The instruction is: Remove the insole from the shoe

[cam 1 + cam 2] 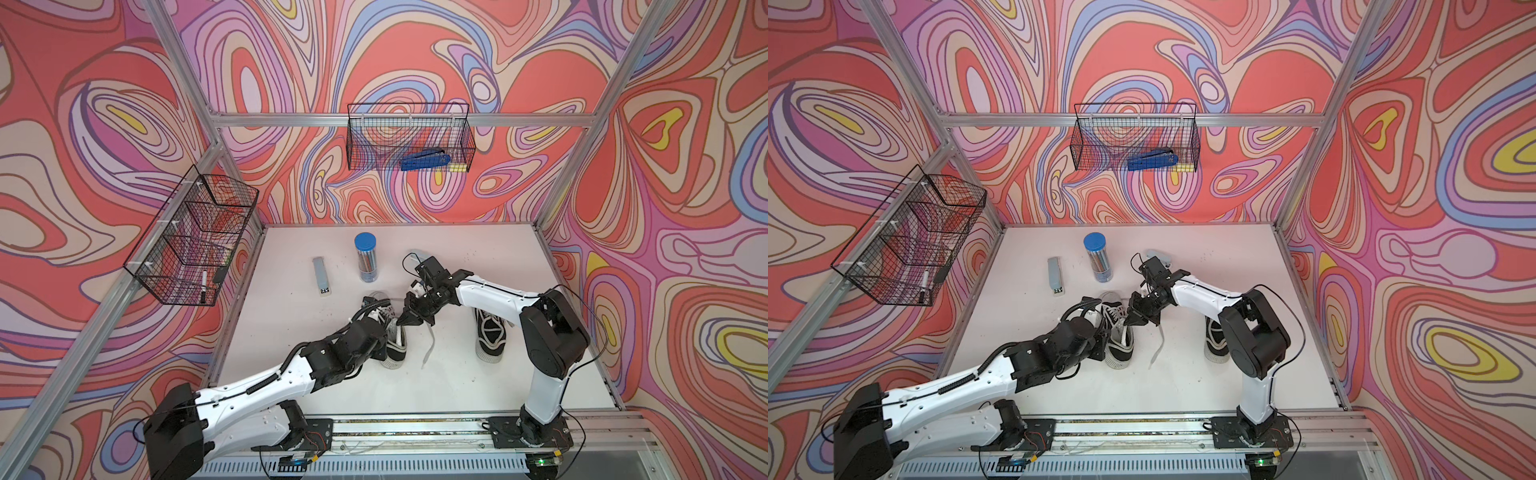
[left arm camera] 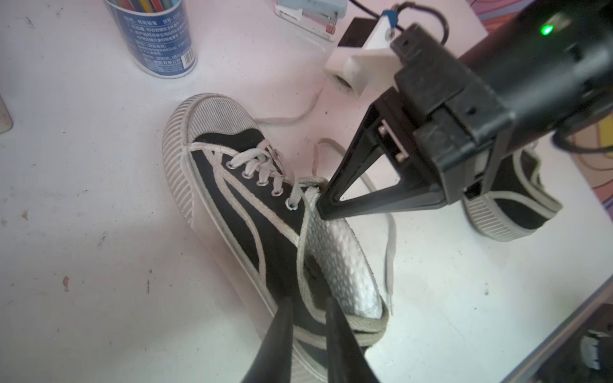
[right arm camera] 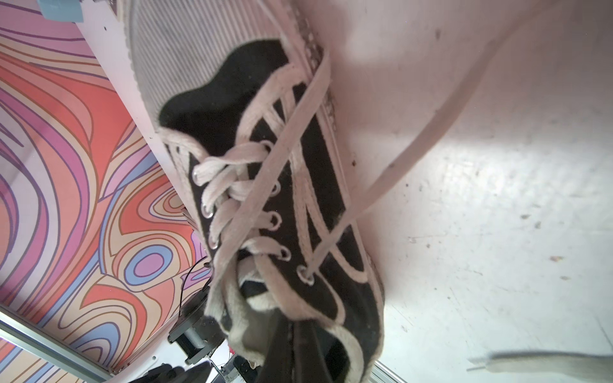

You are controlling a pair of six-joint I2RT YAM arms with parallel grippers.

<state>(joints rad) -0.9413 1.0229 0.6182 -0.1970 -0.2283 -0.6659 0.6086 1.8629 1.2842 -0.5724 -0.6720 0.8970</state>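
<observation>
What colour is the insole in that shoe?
The insole is silvery white, dotted; left wrist view shows it best.

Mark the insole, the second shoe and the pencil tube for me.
insole (image 2: 341, 255): left wrist view, perforated silver face.
second shoe (image 1: 490, 332): in a top view, laced upper.
pencil tube (image 1: 365, 241): in a top view, blue lid.

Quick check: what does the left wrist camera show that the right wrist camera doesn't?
Only left wrist: the silver dotted insole in the opening, the whole right gripper, shut, at its front end, the left gripper astride the collar, the second shoe, the pencil tube. Only right wrist: a broad stretch of patterned wall; the insole is hidden there. Both: the black shoe, its white laces, the table.
</observation>
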